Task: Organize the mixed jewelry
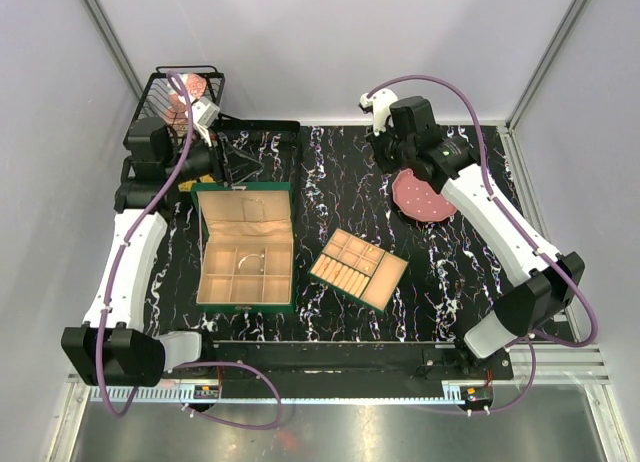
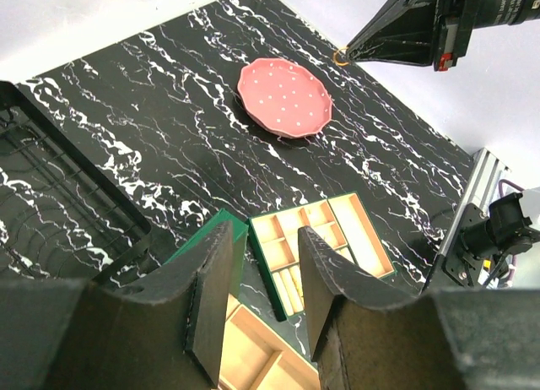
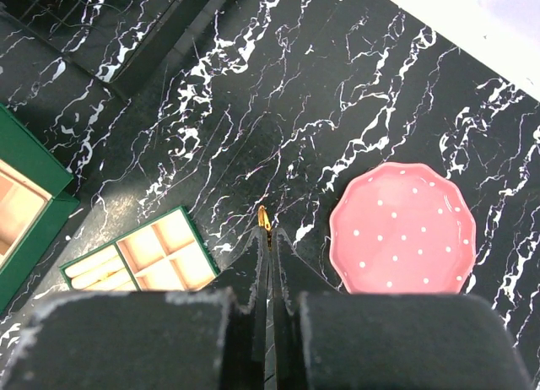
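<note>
So far: small gold wire hoop lifted; others too tiny to see.
Right gripper: pinching it over far part of black marbled worktop, just right of middle.
Left gripper: jaws part-spread, empty.
Remaining: drop into green compartmented box.

One small gold ring sits pinched upright at the tips of the right fingers. It hangs above the dark tabletop.

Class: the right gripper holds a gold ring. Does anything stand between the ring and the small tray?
Nothing visible does. The right gripper, shut on the gold ring, hangs over bare mat; only mat lies between ring and tray. The plate lies opposite.
</note>
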Motion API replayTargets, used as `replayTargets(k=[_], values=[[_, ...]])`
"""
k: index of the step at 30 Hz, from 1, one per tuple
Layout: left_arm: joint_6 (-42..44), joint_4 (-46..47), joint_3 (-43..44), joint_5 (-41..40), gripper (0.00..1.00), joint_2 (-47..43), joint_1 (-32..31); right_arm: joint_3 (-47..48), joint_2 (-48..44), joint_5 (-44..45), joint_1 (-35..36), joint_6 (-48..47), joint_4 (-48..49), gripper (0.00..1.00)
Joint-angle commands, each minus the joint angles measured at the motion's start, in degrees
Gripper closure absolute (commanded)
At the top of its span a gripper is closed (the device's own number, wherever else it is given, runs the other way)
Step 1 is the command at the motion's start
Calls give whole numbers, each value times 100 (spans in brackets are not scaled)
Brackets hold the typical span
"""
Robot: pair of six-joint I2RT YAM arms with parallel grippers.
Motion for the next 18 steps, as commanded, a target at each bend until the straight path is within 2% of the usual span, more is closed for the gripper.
replayTargets(k=[1, 5, 18], values=[[159, 82, -56, -80, 60, -274, 75, 22, -8, -285, 11, 29, 24, 100], [176, 65, -109, -71, 60, -335, 101, 57, 0, -628, 2, 64, 23, 100], [194, 47, -162, -62, 60, -353, 102, 30, -17, -338, 19, 55, 85, 100]])
